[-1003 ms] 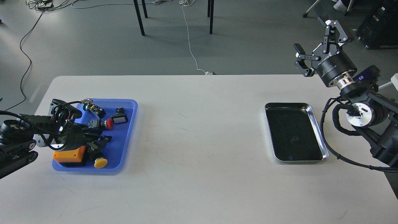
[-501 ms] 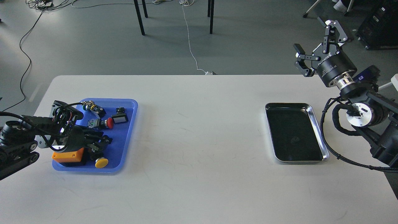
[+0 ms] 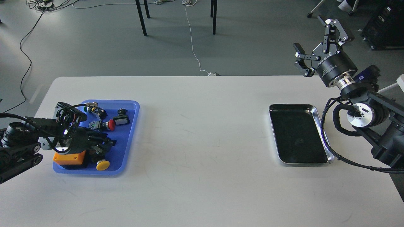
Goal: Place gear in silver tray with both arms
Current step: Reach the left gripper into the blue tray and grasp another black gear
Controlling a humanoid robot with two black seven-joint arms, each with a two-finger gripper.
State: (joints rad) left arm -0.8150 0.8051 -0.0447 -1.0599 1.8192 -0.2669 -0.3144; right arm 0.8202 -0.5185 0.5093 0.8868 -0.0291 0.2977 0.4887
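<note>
A: Progress?

B: Early. Silver tray sits on the right side of the bench, bottom dark and bare, nothing in it.

A: Where's the gear?

B: All in the blue tray on the far left, well apart from the silver one. I see an orange block, a yellow button, a red button and some small dark parts. Which one counts as the gear, can't say.

A: Left end effector?

B: Down in the blue tray, among the parts just beside the orange block. Dark on dark, so can't tell whether it's wide, narrow or holding anything.

A: Right end effector?

B: Up in the air past the bench's back edge, on the right, beyond the silver tray, fingers spread wide, nothing between them.

A: So what's left?

B: Basically everything, I'd judge: secure the pick on the left, carry it across the bench, probably hand to the right arm, drop in the silver tray.
</note>
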